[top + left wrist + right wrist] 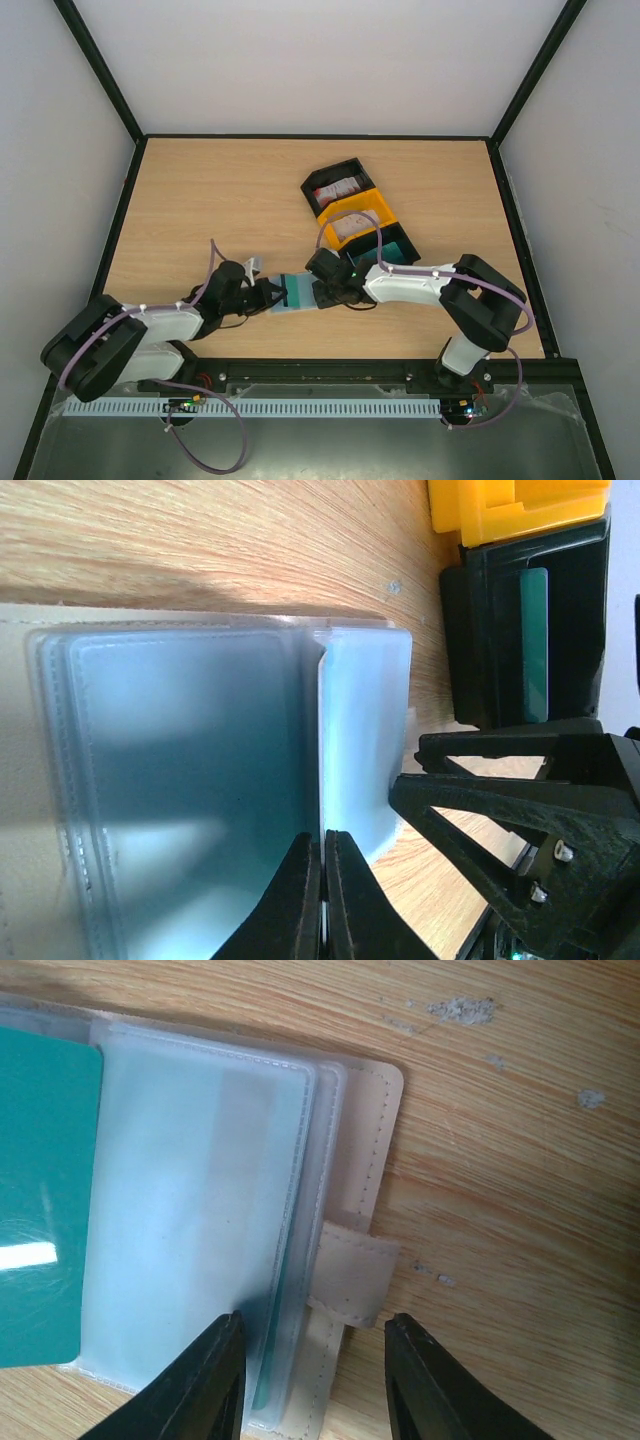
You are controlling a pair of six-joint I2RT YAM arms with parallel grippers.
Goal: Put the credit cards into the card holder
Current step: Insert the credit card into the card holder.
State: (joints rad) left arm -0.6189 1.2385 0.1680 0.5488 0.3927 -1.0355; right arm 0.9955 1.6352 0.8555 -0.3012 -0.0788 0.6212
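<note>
Overhead view: we log even, diffuse light, bright on the pale walls, with short soft shadows beneath both arms on the worktop.

Left wrist view: we log a broad soft shadow band on the wood, a washed-out upper right corner at the yellow tray compartment, and the left hand blurred.

Right wrist view: we log a white glare streak on the teal card, a hazy sheen on the card holder sleeves, and the right hand dark and soft-edged.

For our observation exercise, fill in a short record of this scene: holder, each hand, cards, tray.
Card holder: lying open, clear sleeves showing
Left hand: shut on a sleeve edge
Right hand: open, jaws either side of the holder's tab
Teal card: in the open holder
Tray: beyond holder, cards in all three compartments
</note>
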